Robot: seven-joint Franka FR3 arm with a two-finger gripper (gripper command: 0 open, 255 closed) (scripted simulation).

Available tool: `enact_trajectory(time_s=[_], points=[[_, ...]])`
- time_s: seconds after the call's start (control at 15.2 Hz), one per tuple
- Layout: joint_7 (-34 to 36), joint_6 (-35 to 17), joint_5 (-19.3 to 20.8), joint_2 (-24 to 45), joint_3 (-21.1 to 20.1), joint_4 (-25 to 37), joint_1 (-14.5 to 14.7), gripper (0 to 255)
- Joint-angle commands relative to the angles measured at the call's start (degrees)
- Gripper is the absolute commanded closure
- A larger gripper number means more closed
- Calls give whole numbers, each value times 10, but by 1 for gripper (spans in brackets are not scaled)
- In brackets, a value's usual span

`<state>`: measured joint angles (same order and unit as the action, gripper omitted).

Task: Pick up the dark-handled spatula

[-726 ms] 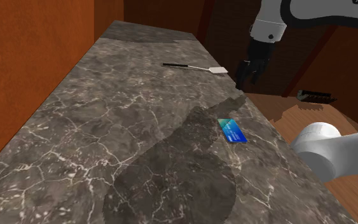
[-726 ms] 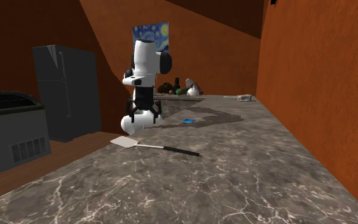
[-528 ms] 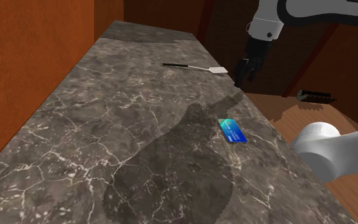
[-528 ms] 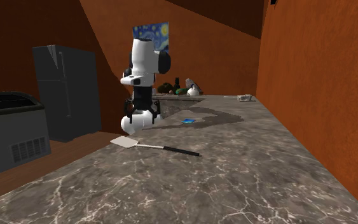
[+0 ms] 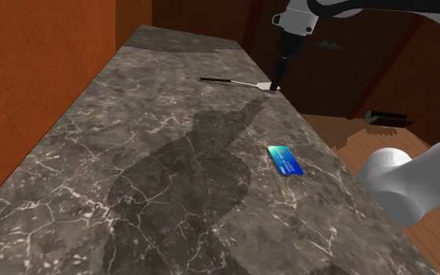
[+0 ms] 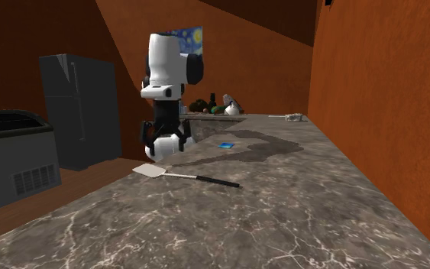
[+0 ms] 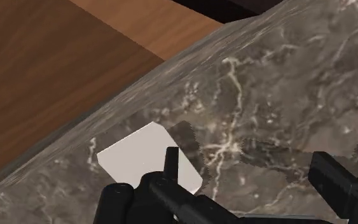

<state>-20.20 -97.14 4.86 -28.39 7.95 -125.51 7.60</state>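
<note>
- The spatula (image 5: 237, 82) lay flat on the counter (image 5: 171, 156), not yet lifted.
- The gripper (image 5: 273, 84) hung over the spatula's pale blade, fingers apart and empty; the grasp and lift were left to do.

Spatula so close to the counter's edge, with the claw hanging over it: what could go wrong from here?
1. The open gripper hovers over the spatula's flat white blade, not its dark handle. Thin and flat on the counter, the blade may slip out of a grasp.
2. The blade lies near the counter's edge, with wooden floor below. A nudge might push the spatula off.
</note>
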Motion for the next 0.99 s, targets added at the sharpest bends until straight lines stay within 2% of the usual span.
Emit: enact_trajectory(time_s=[0.0,0.53,0.92], points=[[-72,-11,-5,38,17,35,18,0],[-318,-17,-57,185,50,193,73,0],[-319,-64,-56,181,50,143,72,0]])
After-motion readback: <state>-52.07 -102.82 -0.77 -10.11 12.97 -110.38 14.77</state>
